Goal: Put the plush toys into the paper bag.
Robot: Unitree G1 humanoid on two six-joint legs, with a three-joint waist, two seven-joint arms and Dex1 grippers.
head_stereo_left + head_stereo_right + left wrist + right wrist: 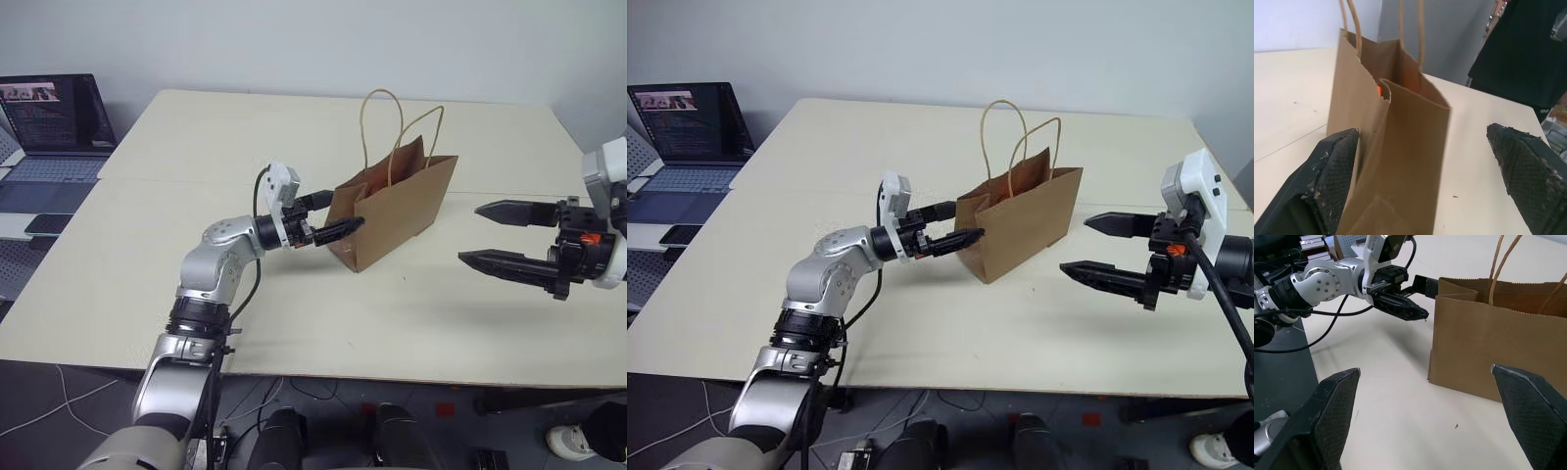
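Left wrist view: the left gripper [1425, 181] has fingers wide open around the bag [1396, 147] end, something orange inside. Right gripper [495, 235] open too. Squeeze gently.

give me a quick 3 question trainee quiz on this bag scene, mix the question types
1. True or false: the bag stands upright on the table.
2. Which pincer has its open fingers either side of the bag's narrow end: A) left B) right?
3. Fill in: inside the bag's mouth, the left wrist view shows a bit of something ____ in colour.

Key: 1 true; 2 A; 3 orange.
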